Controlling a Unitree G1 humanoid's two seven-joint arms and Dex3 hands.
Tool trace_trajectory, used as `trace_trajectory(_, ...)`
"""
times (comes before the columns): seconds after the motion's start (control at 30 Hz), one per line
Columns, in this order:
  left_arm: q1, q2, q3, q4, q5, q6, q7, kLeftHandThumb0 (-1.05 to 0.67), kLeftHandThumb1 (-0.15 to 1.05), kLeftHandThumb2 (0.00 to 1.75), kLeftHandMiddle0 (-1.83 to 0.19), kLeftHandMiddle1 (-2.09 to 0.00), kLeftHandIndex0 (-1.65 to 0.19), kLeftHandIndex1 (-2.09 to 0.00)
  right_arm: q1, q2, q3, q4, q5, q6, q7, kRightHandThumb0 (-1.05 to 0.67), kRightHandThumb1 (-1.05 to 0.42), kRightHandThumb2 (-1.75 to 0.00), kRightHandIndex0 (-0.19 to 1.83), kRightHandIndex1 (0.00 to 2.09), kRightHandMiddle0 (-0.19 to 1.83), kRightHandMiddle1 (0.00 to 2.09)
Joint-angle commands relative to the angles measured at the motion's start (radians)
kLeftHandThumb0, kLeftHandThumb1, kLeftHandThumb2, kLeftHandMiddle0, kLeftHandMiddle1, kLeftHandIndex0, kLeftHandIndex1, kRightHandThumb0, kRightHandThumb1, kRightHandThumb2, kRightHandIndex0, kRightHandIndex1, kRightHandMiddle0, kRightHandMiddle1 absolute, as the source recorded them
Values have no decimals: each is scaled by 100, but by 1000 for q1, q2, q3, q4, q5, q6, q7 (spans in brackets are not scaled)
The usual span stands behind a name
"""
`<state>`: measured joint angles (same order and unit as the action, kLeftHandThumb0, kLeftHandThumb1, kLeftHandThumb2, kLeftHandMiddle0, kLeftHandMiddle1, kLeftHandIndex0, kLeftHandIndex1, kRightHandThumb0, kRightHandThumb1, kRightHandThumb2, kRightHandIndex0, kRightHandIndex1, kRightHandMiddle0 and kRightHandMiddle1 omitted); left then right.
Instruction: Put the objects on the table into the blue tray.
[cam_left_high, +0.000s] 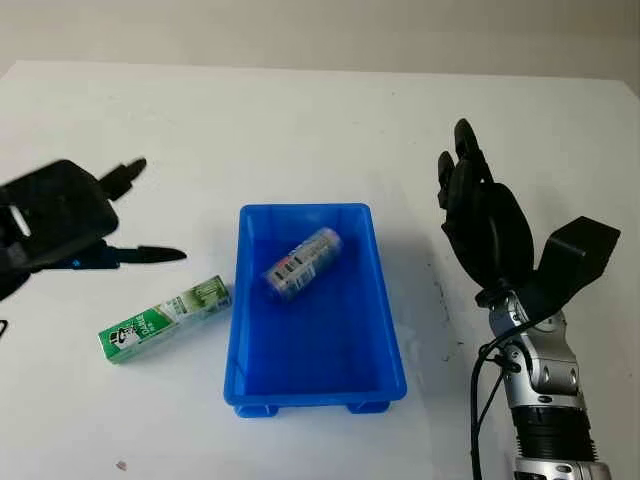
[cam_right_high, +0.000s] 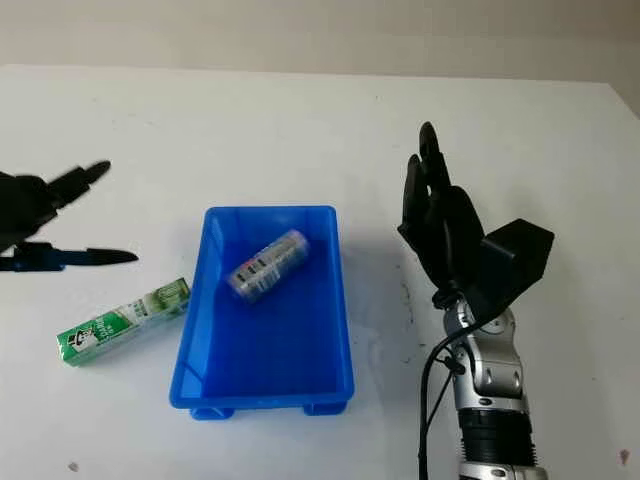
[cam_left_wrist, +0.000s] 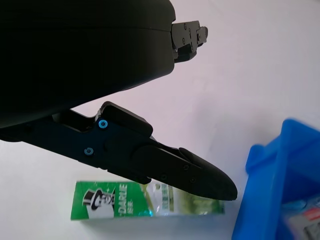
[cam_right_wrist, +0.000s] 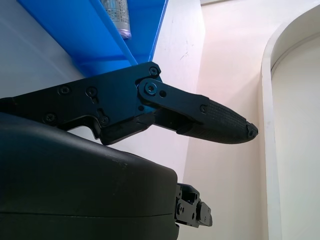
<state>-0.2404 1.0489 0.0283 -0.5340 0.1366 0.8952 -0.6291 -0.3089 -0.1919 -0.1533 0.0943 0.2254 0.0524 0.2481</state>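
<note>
Left hand open, empty, above table left of tray, green box just below and beside it. Likely step: grasp box. Advice — descend over box middle, fingers across short width, lift level, carry right over blue tray wall. Silver can already lies inside tray. Right hand open, raised right of tray, idle.

Left wrist view: fingertip over box, "DARLIE" print readable — head views show layout only.
</note>
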Motion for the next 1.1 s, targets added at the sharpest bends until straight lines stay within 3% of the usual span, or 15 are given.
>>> trace_trajectory(0.0,6,6,-22,-12,-3,27,-14,-90,102,6,3,-9,19,-1,3,-6,-10,-19,8,-1,1,-76,-105,-73,-19,0,-19,0)
trace_trajectory(0.17,24,5,-50,-19,-19,55,-37,-87,104,6,18,-1,19,0,1,-5,-14,-18,8,-5,1,-75,-105,-73,-19,0,-19,0)
trace_trajectory(0.43,83,10,-56,-80,-17,78,-31,-84,99,4,6,-8,19,0,-2,-3,-12,-19,1,-5,-5,-75,-105,-73,-19,0,-19,0)
trace_trajectory(0.53,108,36,-80,-114,16,82,-26,-82,98,4,15,-3,19,0,-1,-3,-12,-23,3,-3,-8,-75,-105,-73,-19,0,-19,0)
trace_trajectory(0.6,129,50,-89,-129,35,78,-27,-84,97,4,-14,-19,18,-1,-1,-4,-13,-26,3,-4,-9,-75,-105,-73,-19,0,-19,0)
trace_trajectory(0.63,135,55,-92,-137,40,85,-30,-83,96,5,-7,-93,18,-1,0,-5,-14,-28,3,-3,-11,-75,-105,-73,-19,0,-19,0)
trace_trajectory(0.67,143,57,-91,-144,42,90,-32,-85,96,5,-6,-150,17,-2,0,-6,-14,-29,2,-2,-11,-75,-105,-73,-19,0,-19,0)
trace_trajectory(0.7,153,57,-84,-149,41,93,-34,-86,96,5,-18,-185,17,-2,0,-7,-14,-30,2,0,-11,-75,-105,-73,-19,0,-19,0)
trace_trajectory(0.77,173,60,-70,-163,38,96,-39,-88,96,5,-43,-203,16,-3,0,-10,-15,-30,5,3,-6,-75,-105,-73,-19,0,-19,0)
trace_trajectory(0.83,188,65,-58,-176,33,99,-45,-90,96,5,-37,-206,16,-4,-1,-9,-16,-29,7,5,-6,-75,-105,-73,-19,0,-19,0)
trace_trajectory(0.87,198,69,-50,-184,32,97,-49,-90,96,5,-14,-208,16,-4,-1,-8,-15,-27,7,4,-6,-76,-105,-72,-19,0,-19,0)
trace_trajectory(0.9,212,76,-44,-193,35,87,-51,-90,95,5,2,-182,15,-4,-2,-7,-15,-25,7,3,-7,-75,-105,-72,-19,0,-19,0)
trace_trajectory(0.93,226,84,-39,-202,40,76,-52,-91,96,6,12,-121,14,-5,-3,-7,-14,-23,6,4,-6,-75,-105,-72,-19,0,-19,0)
trace_trajectory(1.0,257,99,-29,-219,54,49,-51,-89,96,5,10,-46,13,-6,-5,-6,-12,-21,3,5,-9,-76,-105,-72,-19,0,-19,0)
trace_trajectory(1.07,286,110,-27,-236,76,28,-42,-86,95,5,3,-20,10,-7,-7,-4,-11,-16,2,0,-9,-76,-105,-72,-19,0,-19,0)
